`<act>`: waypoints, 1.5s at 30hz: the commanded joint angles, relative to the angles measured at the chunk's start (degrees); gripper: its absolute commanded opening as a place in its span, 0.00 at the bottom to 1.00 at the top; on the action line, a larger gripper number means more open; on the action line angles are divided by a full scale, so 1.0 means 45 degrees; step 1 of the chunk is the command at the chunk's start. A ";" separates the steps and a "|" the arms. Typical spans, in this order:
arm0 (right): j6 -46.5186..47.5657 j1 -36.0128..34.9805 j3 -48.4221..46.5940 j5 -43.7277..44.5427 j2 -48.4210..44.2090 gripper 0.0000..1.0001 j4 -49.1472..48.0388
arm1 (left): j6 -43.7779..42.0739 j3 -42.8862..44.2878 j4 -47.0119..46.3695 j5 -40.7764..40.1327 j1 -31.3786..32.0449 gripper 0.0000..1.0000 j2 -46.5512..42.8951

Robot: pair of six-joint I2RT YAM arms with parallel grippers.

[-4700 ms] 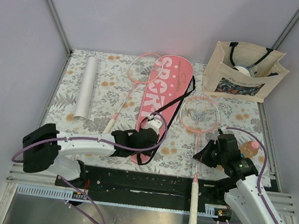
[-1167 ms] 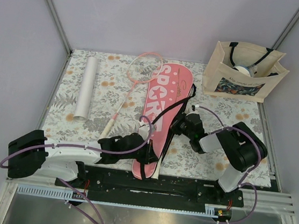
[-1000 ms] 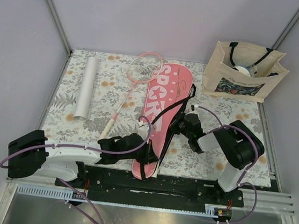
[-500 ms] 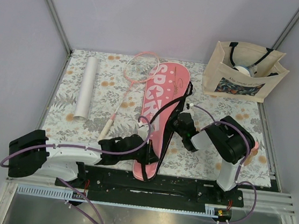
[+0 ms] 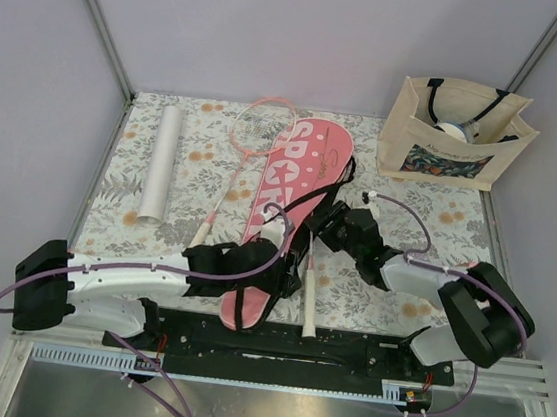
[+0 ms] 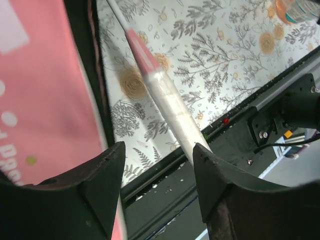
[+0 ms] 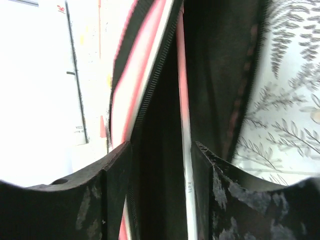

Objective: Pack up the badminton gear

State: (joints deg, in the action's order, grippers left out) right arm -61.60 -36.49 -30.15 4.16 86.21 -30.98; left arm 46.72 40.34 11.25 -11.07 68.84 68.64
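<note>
The pink racket cover (image 5: 286,184) lies slantwise on the flowered bench (image 5: 410,198). One racket (image 5: 310,298) is part-way inside it, its thin shaft running into the open zip edge and its white handle sticking out toward the near edge. The left jaws stand open over the cover's lower end, with that handle lying on the bench to their right. The right jaws are open too at the cover's side opening, the shaft passing between them close to one finger (image 7: 220,200), not pinched. The second racket (image 5: 228,188) and the white tube (image 5: 160,162) lie apart to the left.
</note>
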 commanded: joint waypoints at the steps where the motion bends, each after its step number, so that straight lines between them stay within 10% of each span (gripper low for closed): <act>1: 0.0721 -0.0075 -0.0216 0.0832 -0.1753 0.58 0.2980 | -0.1318 0.1522 0.2127 -0.1621 -0.0043 0.60 -0.0312; 6: 0.0799 -0.0055 0.0138 0.0483 -0.1895 0.40 0.1535 | -0.1515 0.1974 0.2794 -0.1661 -0.0434 0.61 -0.0371; 18: 0.2517 -0.0055 -0.0021 -0.1470 -0.2770 0.52 0.6023 | -0.1631 0.0960 0.2993 -0.1662 -0.0649 0.61 0.0585; 33: 0.2206 -0.0465 0.2110 -0.2859 -0.4393 0.50 0.6045 | -0.2354 0.0958 0.2385 -0.1759 -0.0629 0.59 0.3397; 45: 0.1016 -0.1206 0.2970 -0.3015 -0.4550 0.46 0.4777 | -0.2511 0.1466 0.2169 -0.0959 -0.0434 0.00 0.3946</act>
State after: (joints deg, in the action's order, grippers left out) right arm -54.04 -39.99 -17.69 -8.71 66.46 -5.56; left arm 35.68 44.82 22.76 -17.61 66.52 86.08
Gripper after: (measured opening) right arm 0.472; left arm 0.038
